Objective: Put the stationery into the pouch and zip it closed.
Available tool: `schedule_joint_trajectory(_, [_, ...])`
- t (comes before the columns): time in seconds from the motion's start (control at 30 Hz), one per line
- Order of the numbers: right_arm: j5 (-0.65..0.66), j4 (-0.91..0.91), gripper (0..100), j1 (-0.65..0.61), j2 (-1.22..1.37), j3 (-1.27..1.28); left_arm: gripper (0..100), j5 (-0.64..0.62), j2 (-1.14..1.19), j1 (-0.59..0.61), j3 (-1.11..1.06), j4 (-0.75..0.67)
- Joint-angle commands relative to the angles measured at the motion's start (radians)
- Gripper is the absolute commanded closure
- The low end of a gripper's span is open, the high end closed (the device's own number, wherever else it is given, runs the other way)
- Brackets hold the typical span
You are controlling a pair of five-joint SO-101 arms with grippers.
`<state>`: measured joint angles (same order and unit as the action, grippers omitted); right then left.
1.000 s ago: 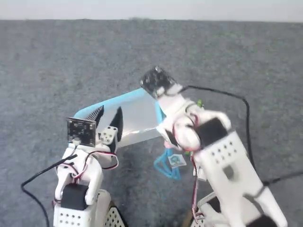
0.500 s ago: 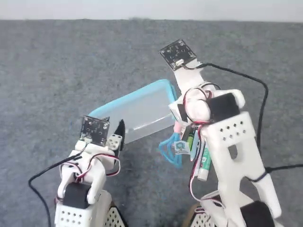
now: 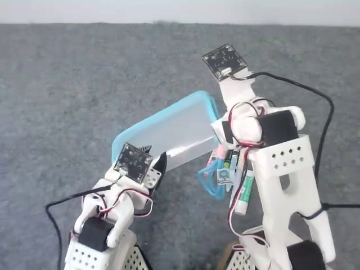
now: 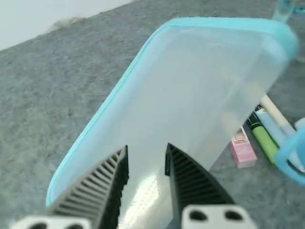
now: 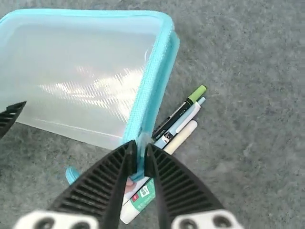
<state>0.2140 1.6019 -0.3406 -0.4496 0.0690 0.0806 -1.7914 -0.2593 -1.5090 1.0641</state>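
The pouch (image 3: 169, 132) lies slantwise on the grey bench (image 3: 67, 84) between the two arms, its clear face up. The right gripper (image 5: 138, 150) is clamped on the blue zip trim (image 5: 155, 81) at the pouch's near corner. The left gripper (image 4: 146, 152) sits over the clear face at the other end, jaws a narrow gap apart and holding nothing that I can make out. The pens (image 5: 181, 121) and a pink eraser (image 4: 240, 145) lie just beside that pinched corner, under the right arm. The step looks to be getting the mouth open. To do it well, the right gripper should pinch the trim alone rather than both walls, or the opening gets squeezed flat. The left gripper should press or grip the far end, so the light pouch stretches instead of sliding. Any pull is best kept low and gentle, away from the pens.
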Motion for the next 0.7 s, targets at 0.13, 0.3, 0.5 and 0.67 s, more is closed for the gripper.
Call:
schedule_joint_trajectory(0.13, [-0.044,-0.044,99.2,0.051,0.108,-0.117,88,0.133,-0.012,-0.048,0.136,0.103])
schedule_joint_trajectory(0.3, [-0.091,0.007,99.2,0.053,0.239,-0.256,88,0.144,-0.012,-0.077,0.143,0.12])
schedule_joint_trajectory(0.5, [-0.086,0.085,99.2,0.05,0.283,-0.382,88,0.146,-0.008,-0.075,0.079,0.084])
schedule_joint_trajectory(0.67, [-0.026,0.18,99.2,0.044,0.237,-0.442,88,0.146,-0.008,-0.074,-0.018,-0.009])
